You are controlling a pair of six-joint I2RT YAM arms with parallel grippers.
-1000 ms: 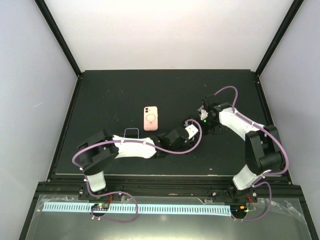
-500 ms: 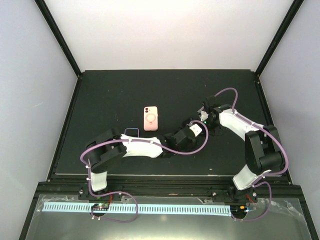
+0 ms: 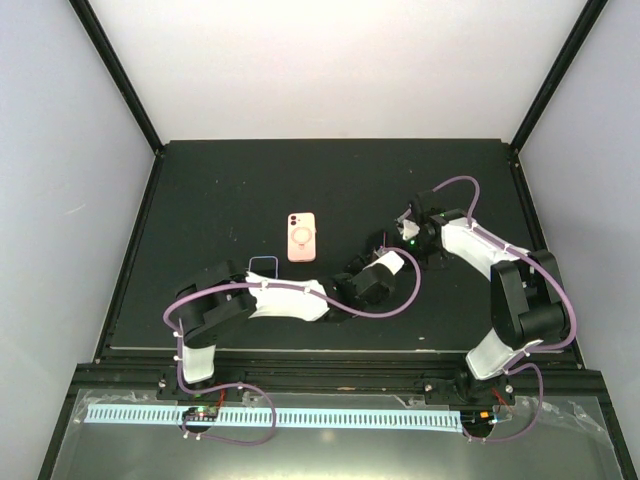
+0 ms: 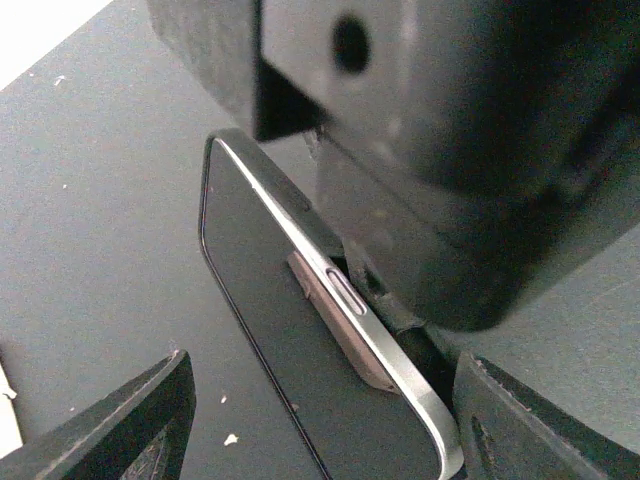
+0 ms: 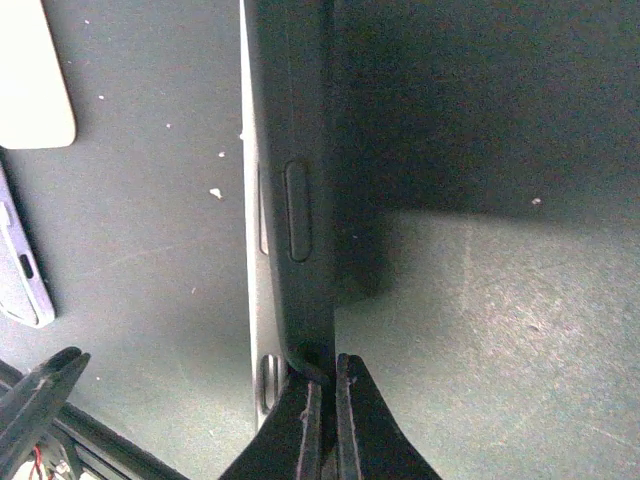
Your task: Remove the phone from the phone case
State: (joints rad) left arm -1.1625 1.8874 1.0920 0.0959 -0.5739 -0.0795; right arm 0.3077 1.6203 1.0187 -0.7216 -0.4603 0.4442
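Observation:
The salmon-pink phone case (image 3: 303, 237) lies ring-side up on the mat, apart from both grippers; whether a phone is in it does not show. It appears pale in the right wrist view (image 5: 35, 75). The grippers meet right of it. My right gripper (image 5: 325, 375) (image 3: 402, 238) is shut on the corner rim of a dark shell (image 5: 300, 150) beside a silver-edged phone (image 5: 252, 200). My left gripper (image 4: 320, 410) (image 3: 381, 246) is open, with that phone (image 4: 300, 330) between its fingers (image 4: 130, 430), which stand clear of it.
A lilac case (image 3: 263, 265) lies on the black mat (image 3: 220, 190) near my left forearm, and its edge shows in the right wrist view (image 5: 20, 270). White walls and black frame posts enclose the mat.
My left arm has stretched rightward, bringing its gripper closer around the phone at my right gripper. The right gripper has stayed almost still. The pink case has not moved.

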